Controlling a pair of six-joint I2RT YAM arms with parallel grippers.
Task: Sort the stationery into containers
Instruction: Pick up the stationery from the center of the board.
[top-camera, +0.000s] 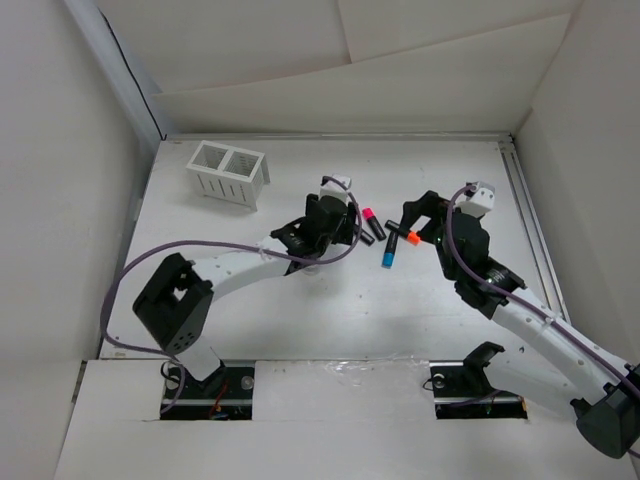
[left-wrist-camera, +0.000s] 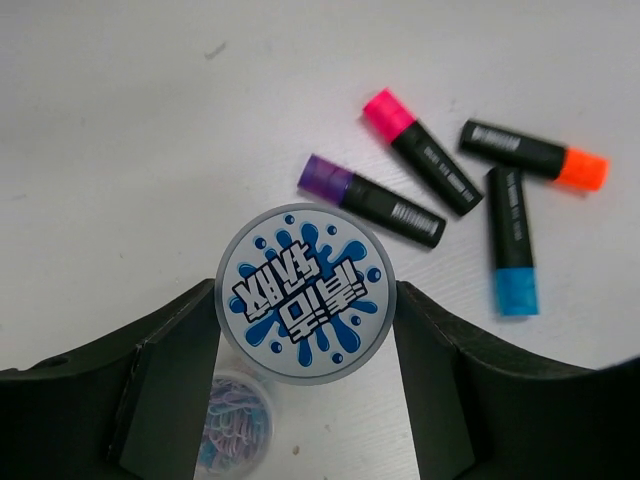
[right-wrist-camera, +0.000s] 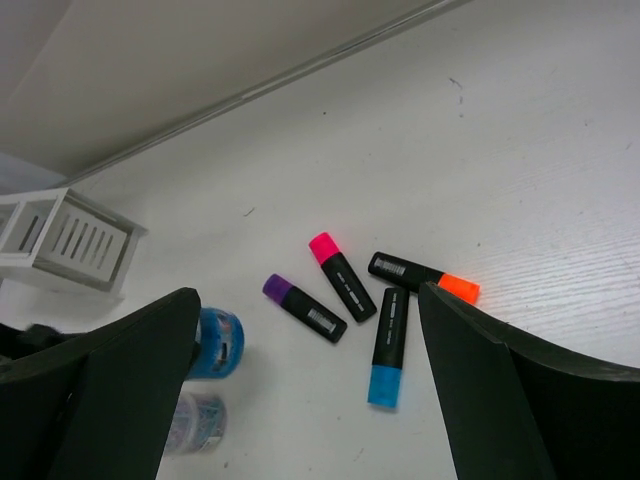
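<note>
Four markers lie close together near the middle of the desk: a purple-ended marker, a pink-ended marker, an orange-ended marker and a blue-ended marker. Both wrist views show all four, but in the top view the left arm hides the purple one's coloured end. The left tool is closed on a round piece with a blue splash label, one finger at each side of it. Only the wrist views show a small clear pot of coloured bits on the desk under that piece. The right tool is wide open above the markers and holds nothing. The white box with two compartments stands near the far left corner, well apart from the markers, with bare desk between. White walls close the desk on the left, far and right sides.
</note>
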